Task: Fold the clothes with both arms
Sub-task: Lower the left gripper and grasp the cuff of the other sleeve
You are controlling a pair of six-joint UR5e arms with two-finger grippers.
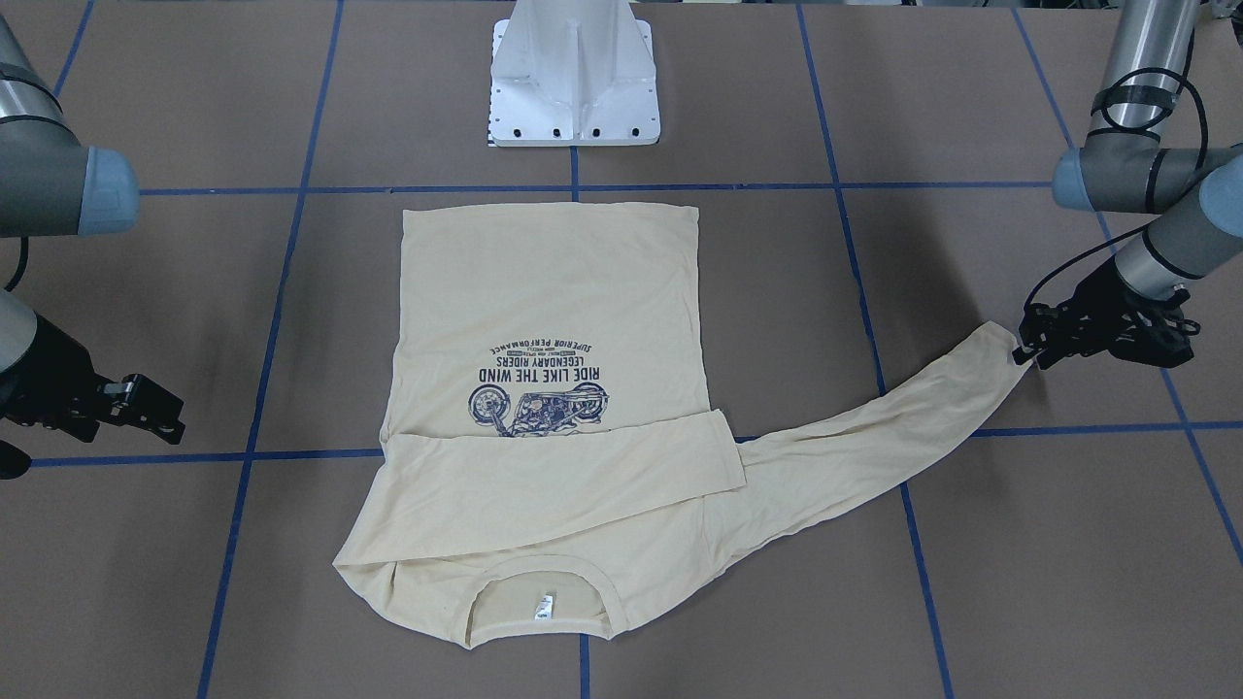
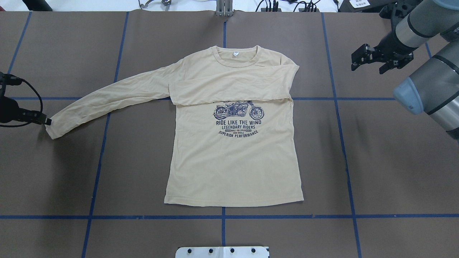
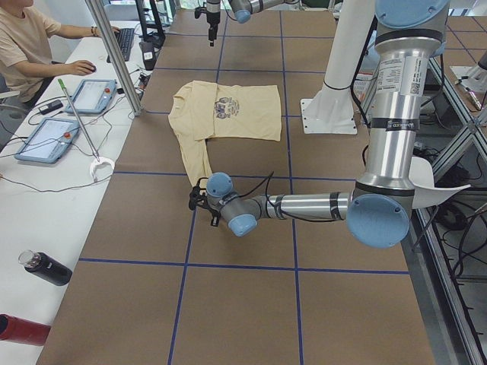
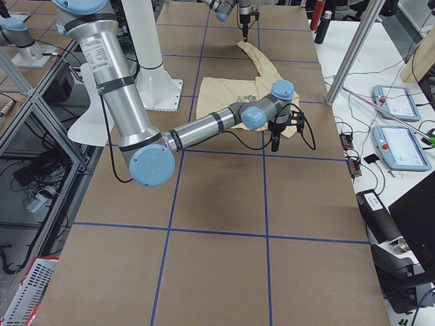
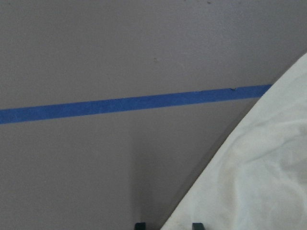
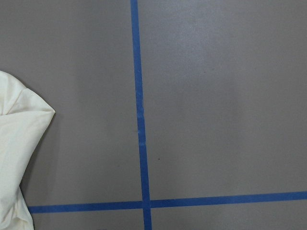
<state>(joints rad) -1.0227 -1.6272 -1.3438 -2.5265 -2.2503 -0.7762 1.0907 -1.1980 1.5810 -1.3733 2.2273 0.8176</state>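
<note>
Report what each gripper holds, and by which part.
The right gripper holds nothing, clear of the T-shirt. The left gripper sits at the cuff of the outstretched sleeve; whether it has it clamped cannot be told.

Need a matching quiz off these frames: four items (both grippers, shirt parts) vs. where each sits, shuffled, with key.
Items
1. left gripper
2. right gripper
3. right-side sleeve
4. neck tag

Places
A. folded across the front of the shirt
B. inside the collar, at the edge far from the robot
C. at the stretched sleeve's cuff
D. over bare table, off the shirt

Pairs: 1-C, 2-D, 3-A, 4-B
</note>
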